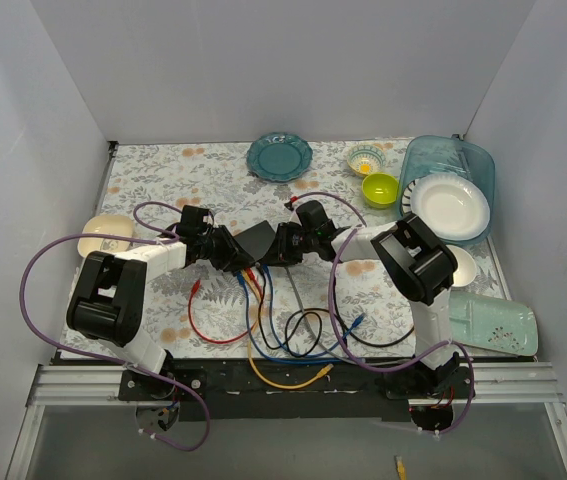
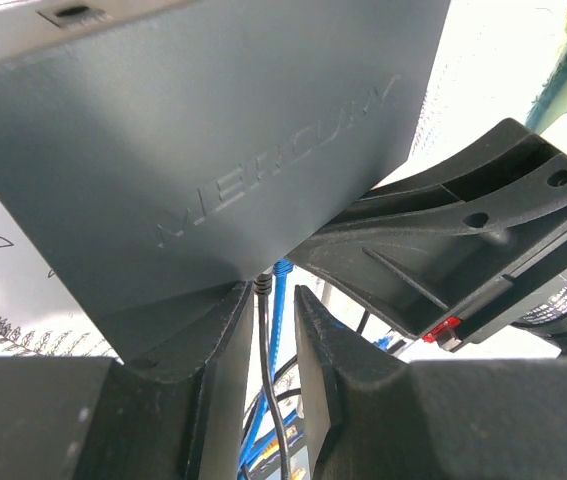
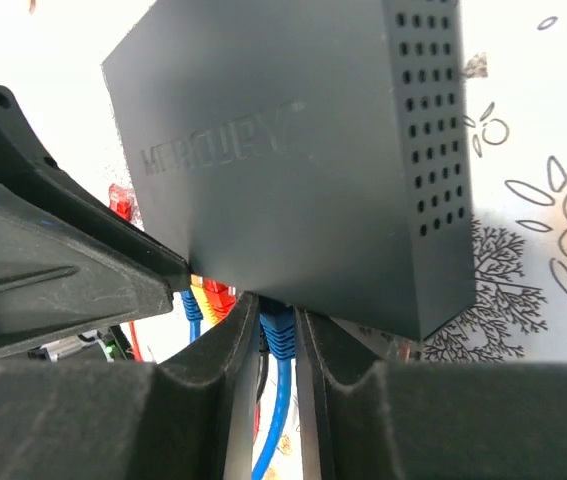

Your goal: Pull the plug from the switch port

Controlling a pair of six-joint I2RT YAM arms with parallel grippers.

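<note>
The black switch box (image 1: pixel 256 240) stands tilted up at the table's middle, between my two grippers. Red, yellow, blue and black cables hang from its lower edge. My right gripper (image 1: pixel 281 245) reaches it from the right. In the right wrist view my right gripper (image 3: pixel 278 320) is shut on a blue plug (image 3: pixel 278 335) that sits in a port under the box (image 3: pixel 293 150). My left gripper (image 1: pixel 231 250) is at the box's left edge. In the left wrist view my left gripper (image 2: pixel 273 295) has its jaws a narrow gap apart, with a thin black cable (image 2: pixel 266 350) running loose between them under the box (image 2: pixel 213 150).
Red and yellow plugs (image 3: pixel 218 295) sit in ports beside the blue one. Loose cable loops (image 1: pixel 293 340) lie near the front edge. A teal plate (image 1: pixel 279 157), a green bowl (image 1: pixel 380 188), a blue bin (image 1: pixel 433 155) holding a white plate, a cream plate (image 1: pixel 103 233) and a teal tray (image 1: pixel 493 322) surround the arms.
</note>
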